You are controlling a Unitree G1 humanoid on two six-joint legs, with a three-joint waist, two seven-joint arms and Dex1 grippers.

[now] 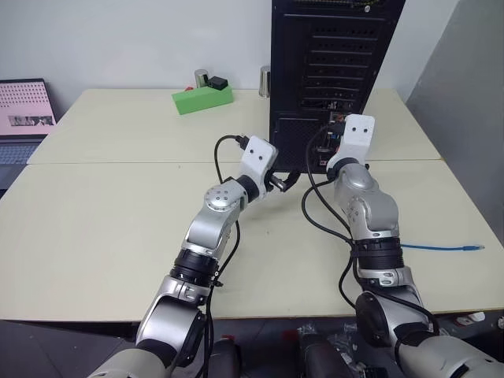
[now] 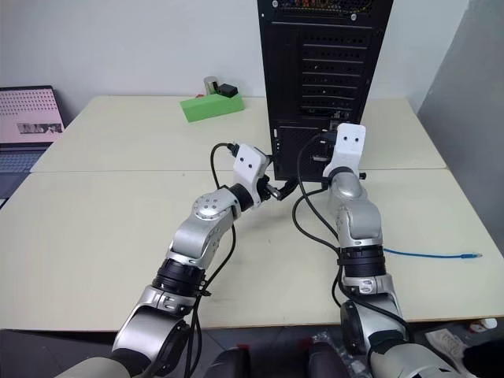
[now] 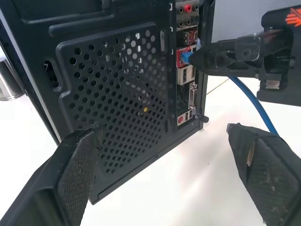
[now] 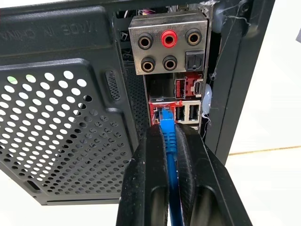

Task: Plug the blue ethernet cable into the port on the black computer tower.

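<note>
The black computer tower (image 1: 331,71) stands upright at the back of the table, its perforated rear and socket strip (image 4: 176,89) facing me. My right gripper (image 4: 168,132) is shut on the blue ethernet cable (image 4: 169,141) just behind its plug. The plug tip sits at the mouth of a red-framed port (image 4: 160,110); how deep it sits I cannot tell. From the gripper the cable trails back over the table, and its other end (image 1: 475,247) lies at the right. My left gripper (image 3: 162,134) hangs open beside the tower's lower rear, left of the right gripper (image 3: 221,55), holding nothing.
A green block (image 1: 202,98) and two metal cans (image 1: 201,77) stand at the back of the table, left of the tower. A laptop (image 1: 27,110) sits at the far left. A grey panel (image 1: 465,118) rises along the right side.
</note>
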